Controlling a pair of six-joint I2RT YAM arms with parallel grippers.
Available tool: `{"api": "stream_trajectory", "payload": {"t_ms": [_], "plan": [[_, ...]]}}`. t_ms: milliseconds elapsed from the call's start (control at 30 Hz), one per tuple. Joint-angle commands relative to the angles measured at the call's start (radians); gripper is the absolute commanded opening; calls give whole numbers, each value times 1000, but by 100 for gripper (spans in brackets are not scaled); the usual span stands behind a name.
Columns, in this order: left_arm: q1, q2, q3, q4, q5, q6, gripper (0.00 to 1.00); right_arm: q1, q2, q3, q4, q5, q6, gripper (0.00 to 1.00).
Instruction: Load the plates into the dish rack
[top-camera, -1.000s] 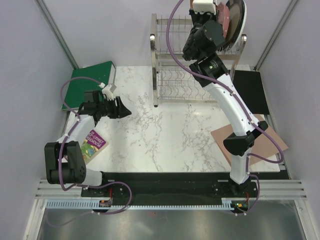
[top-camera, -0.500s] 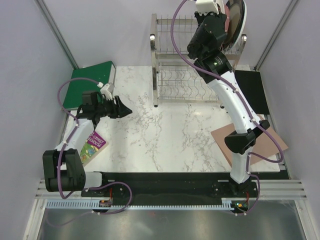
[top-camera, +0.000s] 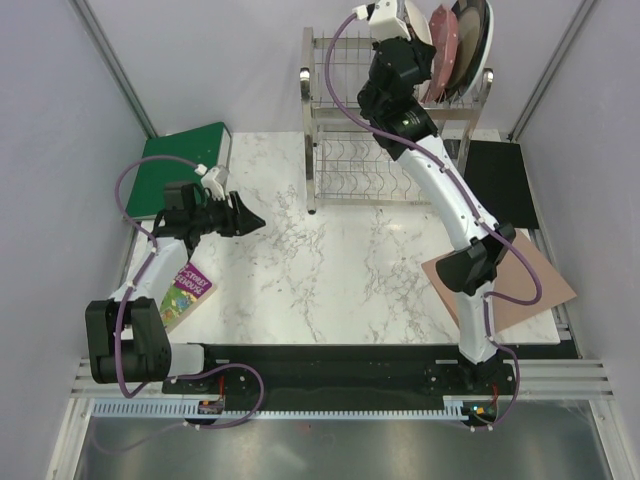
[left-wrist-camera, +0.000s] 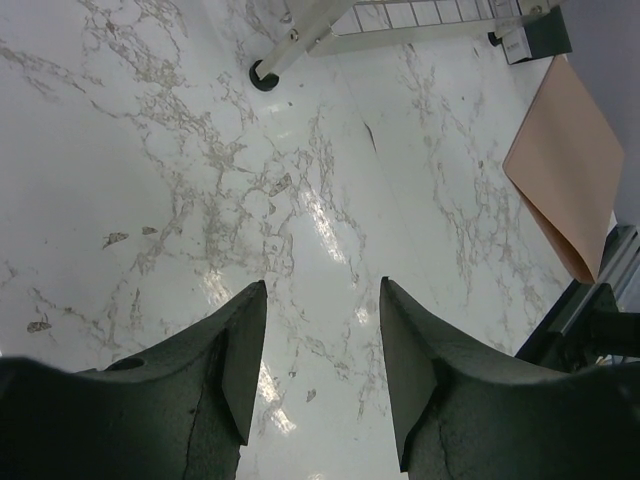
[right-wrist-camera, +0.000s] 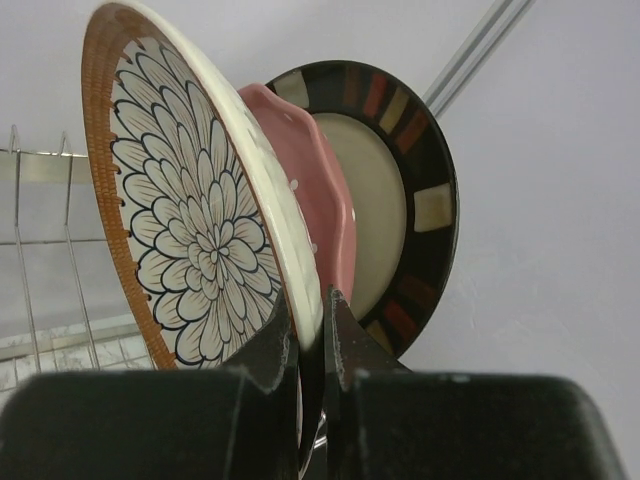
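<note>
The dish rack (top-camera: 385, 130) stands at the back of the marble table. On its top tier the dark-rimmed plate (top-camera: 472, 35) and the pink dotted plate (top-camera: 441, 42) stand on edge. My right gripper (top-camera: 405, 30) is shut on the rim of the petal-pattern plate (top-camera: 418, 18) and holds it upright just left of the pink plate. The right wrist view shows the petal plate (right-wrist-camera: 190, 220), the pink plate (right-wrist-camera: 325, 190), the dark-rimmed plate (right-wrist-camera: 410, 190) and my gripper (right-wrist-camera: 312, 320) pinching the petal plate's lower edge. My left gripper (top-camera: 246, 218) is open and empty above bare marble (left-wrist-camera: 322, 290).
A green board (top-camera: 180, 165) lies at the back left. A purple booklet (top-camera: 186, 285) lies by the left arm. A tan mat (top-camera: 510, 280) and a black pad (top-camera: 500, 180) lie to the right of the rack. A rack foot (left-wrist-camera: 265, 75) shows in the left wrist view.
My right arm has shifted left and down over the rack's top tier with the petal plate, exposing the pink plate. The left arm shifted slightly at first and has since held still.
</note>
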Motion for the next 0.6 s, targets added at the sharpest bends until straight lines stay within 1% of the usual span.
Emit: {"api": "stream_trajectory", "payload": {"t_ms": [0,133,333,467,567], "plan": [[-5,9,-3,45,28,-30,56,-22,-13,64,119,-4,-4,0],[-5,23,-5,56,28,-33,56,-40,-5,63,150,22,-5,0],[-5,33,-6,67,31,-36,56,-57,10,56,185,18,-30,0],[-5,36,-11,70,33,-36,56,-60,54,67,249,40,-67,0],[-3,36,-11,70,33,-36,56,-64,97,96,256,56,-56,0]]}}
